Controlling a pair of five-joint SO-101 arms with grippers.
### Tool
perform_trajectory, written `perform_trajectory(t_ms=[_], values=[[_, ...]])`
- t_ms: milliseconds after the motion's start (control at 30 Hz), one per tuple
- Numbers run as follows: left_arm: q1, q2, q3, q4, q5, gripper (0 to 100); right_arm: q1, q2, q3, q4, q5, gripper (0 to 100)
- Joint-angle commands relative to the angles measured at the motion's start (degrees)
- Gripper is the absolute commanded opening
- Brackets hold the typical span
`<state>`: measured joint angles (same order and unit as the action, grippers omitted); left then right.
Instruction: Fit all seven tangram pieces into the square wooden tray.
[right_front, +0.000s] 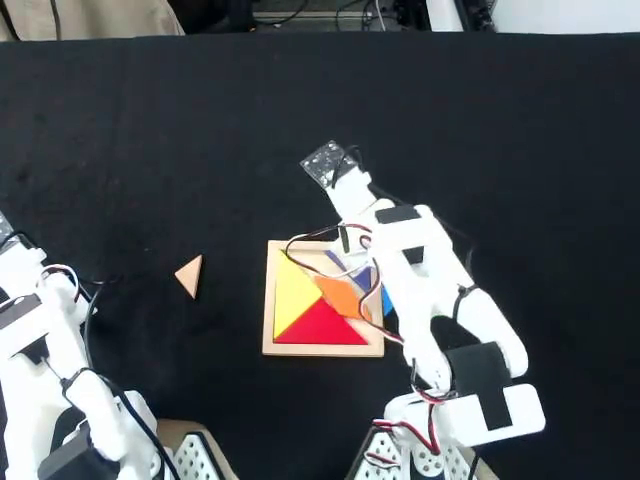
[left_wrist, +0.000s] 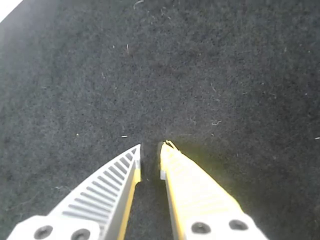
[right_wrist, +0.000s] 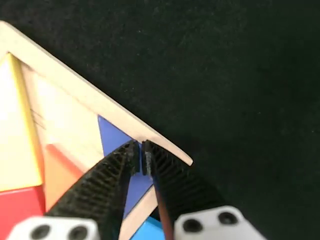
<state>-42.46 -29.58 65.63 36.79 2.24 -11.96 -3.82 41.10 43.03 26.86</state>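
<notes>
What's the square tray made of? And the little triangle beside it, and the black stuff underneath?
Square pale tray: looks like unpainted wood, light tan, matte. Small tan triangle: probably bare wood too, same colour. Black table cover: seems fuzzy cloth, matte with lint specks.

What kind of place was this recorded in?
Probably a robotics lab bench: a black-cloth-covered table, the right arm over a wooden tangram tray, and cables beyond the far edge.

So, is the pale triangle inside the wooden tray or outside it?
Outside: the pale triangle lies flat on the black table, apart from the wooden tray.
</notes>
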Motion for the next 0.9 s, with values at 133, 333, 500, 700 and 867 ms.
perform_trajectory(t_ms=[133, 333, 500, 700, 867], values=[[0.7, -0.6, -0.6, -0.8, 0.2, 8, -5.5, -14.1, 2.2, 2.9, -0.4, 2.1], [0.7, -0.6, -0.7, -0.8, 0.2, 8, -11.5, -16.3, 6.5, 2.4, -0.5, 2.1], [0.7, -0.6, -0.6, -0.8, 0.2, 8, -11.7, -10.3, 4.1, 1.3, -2.7, 2.1], [0.7, -0.6, -0.6, -0.8, 0.2, 8, -11.6, -4.1, 1.2, 1.7, -2.5, 2.1], [0.7, -0.6, -0.6, -0.8, 0.2, 8, -10.7, -3.6, 1.5, 1.8, -2.4, 1.8]])
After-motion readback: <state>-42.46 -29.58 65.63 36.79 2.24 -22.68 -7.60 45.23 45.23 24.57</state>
